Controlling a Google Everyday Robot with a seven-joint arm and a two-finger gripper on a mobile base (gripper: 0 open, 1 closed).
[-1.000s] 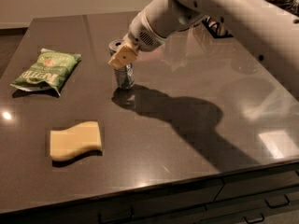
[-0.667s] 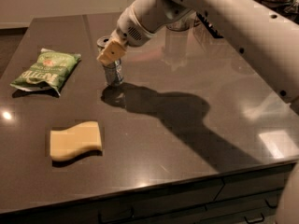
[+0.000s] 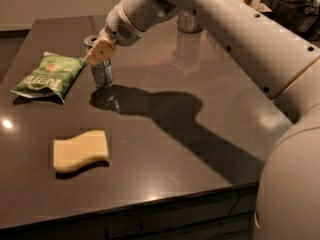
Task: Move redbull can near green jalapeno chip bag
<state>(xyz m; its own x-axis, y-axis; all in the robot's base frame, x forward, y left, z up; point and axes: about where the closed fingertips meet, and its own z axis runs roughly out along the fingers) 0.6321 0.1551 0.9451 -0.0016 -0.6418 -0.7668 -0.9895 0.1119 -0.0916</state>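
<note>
The redbull can [image 3: 102, 69] is a slim silver-grey can, upright on or just above the dark table [image 3: 165, 154]. My gripper [image 3: 99, 51] comes from the upper right and is shut on the redbull can's upper part, its tan finger pad [image 3: 101, 51] across the front. The green jalapeno chip bag [image 3: 48, 75] lies flat at the left, a short gap left of the can.
A pale yellow wavy sponge block [image 3: 80, 150] lies at the front left. A metallic cup [image 3: 189, 21] stands at the table's far side, partly behind my arm. The table's front edge runs along the bottom.
My gripper has carried the can to the left across the table, ending much closer to the chip bag. The bag and sponge have not moved.
</note>
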